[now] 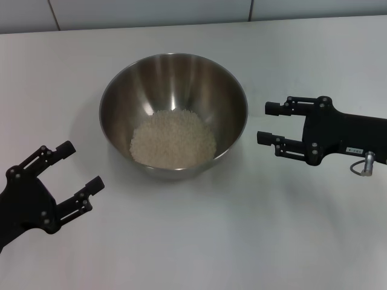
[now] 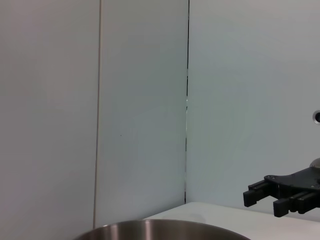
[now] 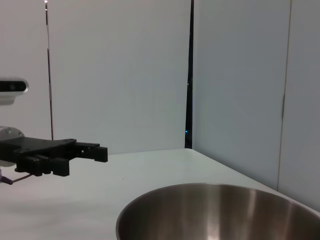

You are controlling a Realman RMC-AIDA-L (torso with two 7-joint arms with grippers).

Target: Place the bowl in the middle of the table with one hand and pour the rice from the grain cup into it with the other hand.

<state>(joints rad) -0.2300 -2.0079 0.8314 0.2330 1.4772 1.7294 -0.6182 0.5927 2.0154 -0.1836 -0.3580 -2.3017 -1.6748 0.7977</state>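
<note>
Head view: white table (image 1: pixel 290 54) bearing steel bowl (image 1: pixel 121 90), pale panelled wall (image 1: pixel 151 12) behind.

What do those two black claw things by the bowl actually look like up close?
Both are matte black. The left claw and right claw each have two blocky fingers on linked bars dotted with round screws. The right one carries a small white label and a silver cable plug near its wrist.

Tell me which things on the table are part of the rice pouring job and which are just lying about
Part of the job: bowl, rice lying in it, table, left gripper and right gripper, both open and apart from the bowl.
Lying about: nothing; no grain cup shows.
</note>
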